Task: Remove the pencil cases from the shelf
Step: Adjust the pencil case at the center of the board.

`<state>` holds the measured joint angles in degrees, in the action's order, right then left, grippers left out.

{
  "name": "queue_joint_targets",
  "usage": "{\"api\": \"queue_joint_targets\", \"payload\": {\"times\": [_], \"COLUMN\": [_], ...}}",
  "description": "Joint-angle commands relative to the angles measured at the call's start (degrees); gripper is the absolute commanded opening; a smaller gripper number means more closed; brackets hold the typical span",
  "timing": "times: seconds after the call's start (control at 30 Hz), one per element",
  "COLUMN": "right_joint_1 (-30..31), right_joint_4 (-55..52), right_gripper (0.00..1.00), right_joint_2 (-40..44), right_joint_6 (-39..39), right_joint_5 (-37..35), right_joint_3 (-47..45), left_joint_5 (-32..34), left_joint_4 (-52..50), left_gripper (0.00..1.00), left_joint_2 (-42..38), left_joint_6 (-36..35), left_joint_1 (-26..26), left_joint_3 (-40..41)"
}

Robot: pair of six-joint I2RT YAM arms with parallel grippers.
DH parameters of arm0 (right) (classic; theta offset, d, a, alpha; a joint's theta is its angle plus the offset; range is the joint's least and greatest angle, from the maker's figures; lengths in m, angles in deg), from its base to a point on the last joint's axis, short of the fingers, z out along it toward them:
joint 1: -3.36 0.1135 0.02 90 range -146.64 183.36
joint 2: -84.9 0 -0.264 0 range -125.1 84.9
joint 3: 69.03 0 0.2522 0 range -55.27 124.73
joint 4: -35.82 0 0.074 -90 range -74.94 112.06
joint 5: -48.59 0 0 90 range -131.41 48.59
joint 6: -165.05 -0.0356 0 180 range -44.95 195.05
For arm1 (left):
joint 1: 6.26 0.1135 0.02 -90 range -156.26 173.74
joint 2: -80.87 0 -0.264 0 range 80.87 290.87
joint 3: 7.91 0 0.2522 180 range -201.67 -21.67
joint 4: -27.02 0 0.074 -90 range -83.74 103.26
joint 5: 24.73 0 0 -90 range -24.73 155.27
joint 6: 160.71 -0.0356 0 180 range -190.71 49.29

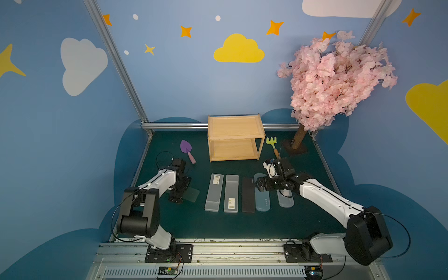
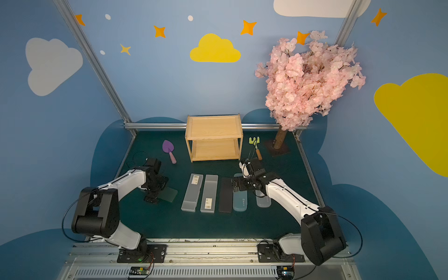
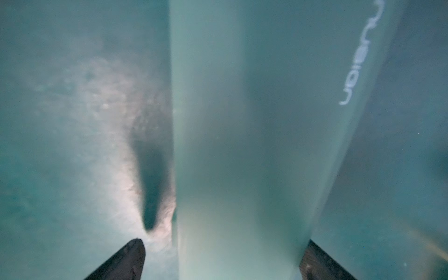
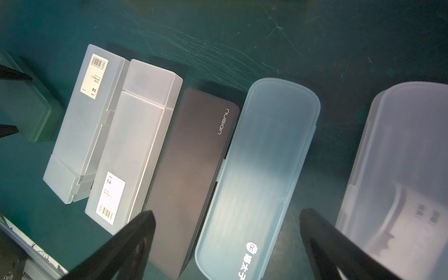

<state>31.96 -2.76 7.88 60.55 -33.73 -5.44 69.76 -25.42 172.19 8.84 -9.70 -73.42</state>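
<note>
**Shelf bare, all six cases down on the table**

Both tiers of your shelf (image 1: 234, 129) stand empty. Five pencil cases lie in a parallel row on the table (image 1: 218, 225): a frosted grey case (image 1: 214, 192), its twin (image 1: 231, 194), the black case (image 1: 248, 195), the teal-blue case (image 1: 262, 201) and the clear case (image 1: 286, 200). They probably lie flat so that none stacks. Your left gripper (image 3: 224, 242), spread wide, straddles the dark green case (image 3: 242, 121) without clamping it. Your right gripper (image 4: 226, 213) hangs open and empty above the teal-blue case.
</note>
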Motion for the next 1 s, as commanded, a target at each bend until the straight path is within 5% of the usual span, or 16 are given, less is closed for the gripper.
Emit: {"api": "queue_joint_targets", "payload": {"times": [0.0, 0.1, 0.27, 0.47, 0.7, 0.97], "right_joint_1": [-0.32, -0.33, -0.33, -0.30, -0.39, -0.34], "right_joint_4": [-1.20, -1.37, -1.37, -1.55, -1.82, -1.36], "right_gripper": [0.98, 0.98, 0.98, 0.98, 0.98, 0.98], "right_joint_2": [-0.10, -0.16, -0.24, -0.43, 0.13, 0.37], "right_joint_6": [0.36, 0.18, -0.16, -0.53, -0.68, -2.45], "right_joint_5": [0.84, 0.91, 1.02, 1.63, 1.17, 1.81], "right_joint_3": [-0.34, -0.25, -0.16, 0.00, -0.25, -0.25], "left_joint_5": [-0.79, -0.40, -0.34, -1.59, -7.32, -5.23], "left_joint_4": [0.15, 0.51, 0.42, 0.17, -6.95, -16.63], "left_gripper": [0.99, 0.95, 0.72, 0.70, 0.70, 0.68], "left_joint_2": [1.90, 1.89, 1.01, -0.75, 1.40, 5.74], "left_joint_6": [-0.27, -0.50, -2.26, -8.42, -32.59, -53.94], "left_joint_1": [0.91, 1.11, 1.60, 1.59, 1.21, 0.08], "left_joint_3": [-0.68, -0.75, -0.40, 0.18, -6.56, -12.97]}}
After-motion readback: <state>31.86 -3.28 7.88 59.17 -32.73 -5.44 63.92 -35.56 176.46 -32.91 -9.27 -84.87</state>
